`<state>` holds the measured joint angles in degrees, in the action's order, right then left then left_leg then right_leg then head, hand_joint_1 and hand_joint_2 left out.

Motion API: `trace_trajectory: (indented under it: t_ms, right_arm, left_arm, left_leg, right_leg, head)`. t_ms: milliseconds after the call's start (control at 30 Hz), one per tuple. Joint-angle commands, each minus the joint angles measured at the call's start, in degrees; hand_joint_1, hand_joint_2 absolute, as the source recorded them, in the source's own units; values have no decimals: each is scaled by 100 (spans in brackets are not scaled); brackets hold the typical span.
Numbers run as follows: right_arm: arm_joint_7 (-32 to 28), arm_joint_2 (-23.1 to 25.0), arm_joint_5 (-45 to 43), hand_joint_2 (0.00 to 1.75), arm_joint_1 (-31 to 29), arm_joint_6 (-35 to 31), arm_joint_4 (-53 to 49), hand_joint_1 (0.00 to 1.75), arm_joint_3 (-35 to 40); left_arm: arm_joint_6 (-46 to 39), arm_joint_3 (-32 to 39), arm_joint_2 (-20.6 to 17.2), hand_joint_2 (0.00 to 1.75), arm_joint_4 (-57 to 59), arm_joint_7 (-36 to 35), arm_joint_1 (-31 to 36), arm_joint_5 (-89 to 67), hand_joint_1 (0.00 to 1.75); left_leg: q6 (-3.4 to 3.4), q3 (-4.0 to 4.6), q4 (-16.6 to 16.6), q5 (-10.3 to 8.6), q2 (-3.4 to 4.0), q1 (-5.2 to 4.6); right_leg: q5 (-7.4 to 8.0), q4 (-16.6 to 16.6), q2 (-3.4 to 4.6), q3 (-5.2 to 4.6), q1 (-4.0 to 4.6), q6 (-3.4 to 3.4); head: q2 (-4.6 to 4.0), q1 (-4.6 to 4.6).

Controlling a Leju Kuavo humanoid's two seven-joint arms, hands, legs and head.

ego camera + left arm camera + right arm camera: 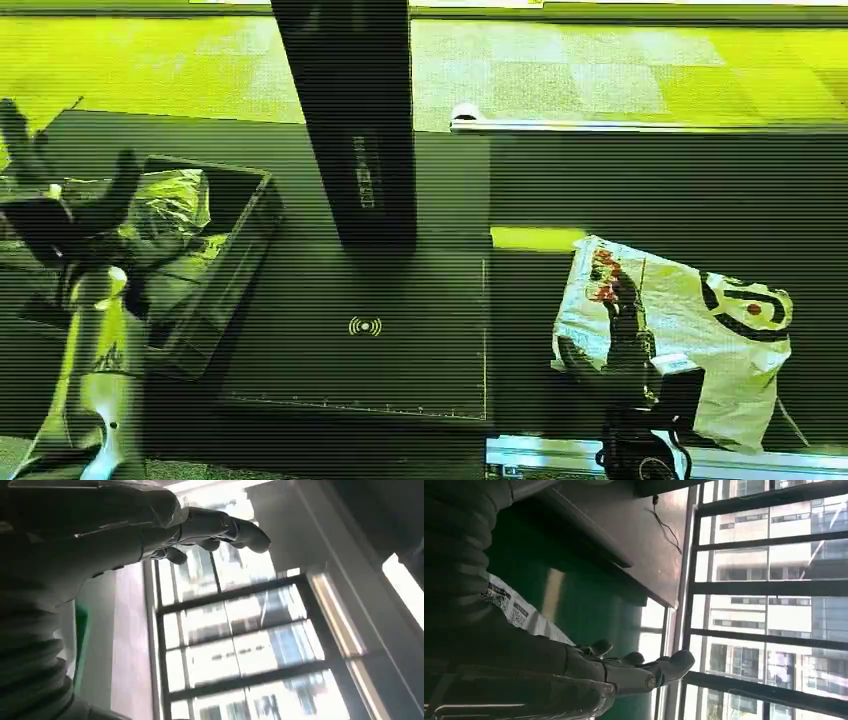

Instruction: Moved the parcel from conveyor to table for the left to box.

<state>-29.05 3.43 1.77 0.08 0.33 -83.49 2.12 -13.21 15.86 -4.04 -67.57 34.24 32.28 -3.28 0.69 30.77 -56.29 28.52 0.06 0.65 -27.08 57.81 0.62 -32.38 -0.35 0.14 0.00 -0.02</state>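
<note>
conveyor (pixel 700 190): dark belt, white parcel (pixel 690 320) lies flat on it | table (pixel 300 360): dark top, black crate (pixel 215 260) at left edge, dark upright post (pixel 355 120) standing mid-back, near crate

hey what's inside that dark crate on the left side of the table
The dark crate holds shiny, crinkled plastic-wrapped packages. The left robot hand, open and raised in front of it, covers part of the inside, so what lies deeper or underneath the wrapping cannot be seen.
</note>
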Motion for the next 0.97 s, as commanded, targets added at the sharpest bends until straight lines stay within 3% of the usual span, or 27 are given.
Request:
trace_trajectory:
  t_ms: [33, 133, 267, 833, 967]
  right_arm:
    - [103, -108, 27, 175, -158, 86, 100, 0, -161]
    - [117, -133, 39, 175, -167, 87, 239, 0, -173]
    - [116, -124, 37, 175, -141, 88, 193, 0, -173]
    - [119, -113, 38, 175, -145, 79, 168, 0, -168]
    - [165, -74, 45, 175, -197, 70, 181, 0, -70]
  left_arm:
    - [2041, -2374, 297, 175, -1364, -746, -2049, 1421, 0]
    - [2198, -2590, 441, 175, -1126, -800, -2255, 1443, 0]
    - [1934, -2845, 607, 175, -381, -1076, -1992, 1032, 0]
    - [1931, -2836, 601, 175, -353, -1083, -1959, 1032, 0]
    - [1414, -2883, 664, 175, -332, -1130, -2148, 780, 0]
  left_leg:
    - [-7, -12, 15, -3, 6, -11]
    - [-5, -11, 12, -1, 0, -11]
    - [-9, -1, 10, -3, -16, -7]
    - [-9, 0, 6, -1, -5, -6]
    - [-9, -1, 5, 0, 0, -6]
  right_leg:
    - [3, -13, 0, 9, -10, 5]
    - [-1, -10, -5, 7, -11, 3]
    - [3, -12, -22, 1, -7, 2]
    - [4, -7, -10, -2, -5, 3]
    - [4, -6, -4, -3, -5, 3]
  head:
    - [0, -2]
    - [-2, -2]
    - [0, -2]
    - [0, -2]
    - [0, -2]
